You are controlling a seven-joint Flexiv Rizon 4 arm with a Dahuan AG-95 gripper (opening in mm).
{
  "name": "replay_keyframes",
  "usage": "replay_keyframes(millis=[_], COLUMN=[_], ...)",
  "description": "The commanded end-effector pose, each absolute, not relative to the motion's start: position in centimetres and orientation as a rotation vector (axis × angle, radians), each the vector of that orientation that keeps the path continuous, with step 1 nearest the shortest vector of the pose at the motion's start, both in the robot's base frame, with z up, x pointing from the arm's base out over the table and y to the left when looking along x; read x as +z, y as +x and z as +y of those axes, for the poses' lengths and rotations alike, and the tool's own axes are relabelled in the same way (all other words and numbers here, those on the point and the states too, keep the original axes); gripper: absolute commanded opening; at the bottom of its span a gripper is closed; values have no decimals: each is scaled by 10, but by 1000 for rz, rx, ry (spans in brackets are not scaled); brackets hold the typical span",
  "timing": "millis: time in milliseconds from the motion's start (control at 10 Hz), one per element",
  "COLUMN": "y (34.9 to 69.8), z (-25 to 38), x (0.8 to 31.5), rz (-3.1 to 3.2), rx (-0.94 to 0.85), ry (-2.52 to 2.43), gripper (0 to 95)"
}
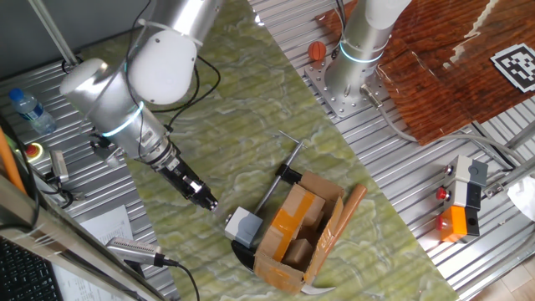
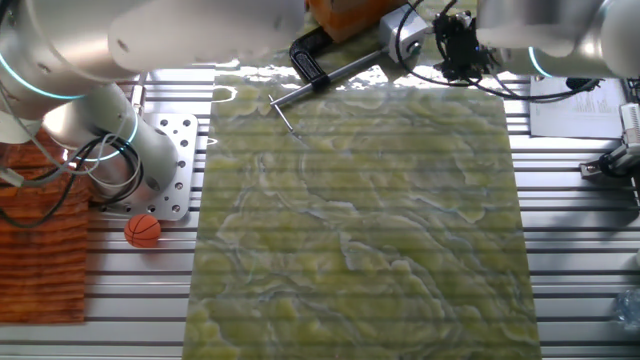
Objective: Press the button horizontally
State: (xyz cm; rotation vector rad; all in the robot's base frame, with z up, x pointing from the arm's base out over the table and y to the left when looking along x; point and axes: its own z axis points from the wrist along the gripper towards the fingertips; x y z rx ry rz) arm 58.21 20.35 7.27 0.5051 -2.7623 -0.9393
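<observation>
The button (image 1: pixel 242 224) is a small light grey cube with a white face. It sits on the green mat against the left side of an open cardboard box (image 1: pixel 301 232). My gripper (image 1: pixel 207 201) points down and right, a short way left of the button and apart from it. The fingertips are partly open and hold nothing. In the other fixed view the gripper (image 2: pixel 452 45) is at the top edge, just right of the greyish button (image 2: pixel 402 38), which is partly hidden there.
A black clamp (image 1: pixel 282 177) with a metal rod lies by the box and also shows in the other fixed view (image 2: pixel 312 58). A second arm's base (image 1: pixel 355 58), a small orange ball (image 1: pixel 316 52), orange-and-black units (image 1: pixel 460 209), a round red button (image 1: pixel 33 151) and a water bottle (image 1: pixel 29 109) surround the mat.
</observation>
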Motion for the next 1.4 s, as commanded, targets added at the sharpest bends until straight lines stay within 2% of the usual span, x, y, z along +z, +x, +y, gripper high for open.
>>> replay_keyframes(millis=[100, 1000, 1400], y=[586, 590, 589], z=[203, 193, 192], x=[66, 62, 63], rz=[-2738, -2714, -2621], rx=[-972, -983, -1091], ry=[521, 551, 603], gripper=[570, 570, 570])
